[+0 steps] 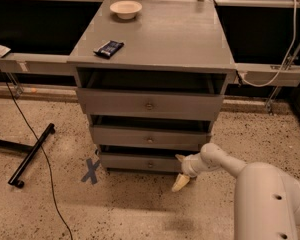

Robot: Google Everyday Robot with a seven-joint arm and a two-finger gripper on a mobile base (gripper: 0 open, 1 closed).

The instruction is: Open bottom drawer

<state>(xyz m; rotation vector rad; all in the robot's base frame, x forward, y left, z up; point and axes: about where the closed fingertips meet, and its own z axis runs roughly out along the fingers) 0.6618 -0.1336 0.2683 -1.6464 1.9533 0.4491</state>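
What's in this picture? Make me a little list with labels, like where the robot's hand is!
gripper: at the bottom drawer's right end, fingers apart
drawer state: front out slightly, knob not held
cabinet top: white bowl at back, dark packet front left
floor: blue X mark left of the drawer

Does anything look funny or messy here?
Nothing is spilled or broken. The top drawer, middle drawer and bottom drawer all stick out a little, with dark gaps above. The tool sits at the bottom drawer's right end, low by the floor. A blue tape X marks the floor beside the cabinet.
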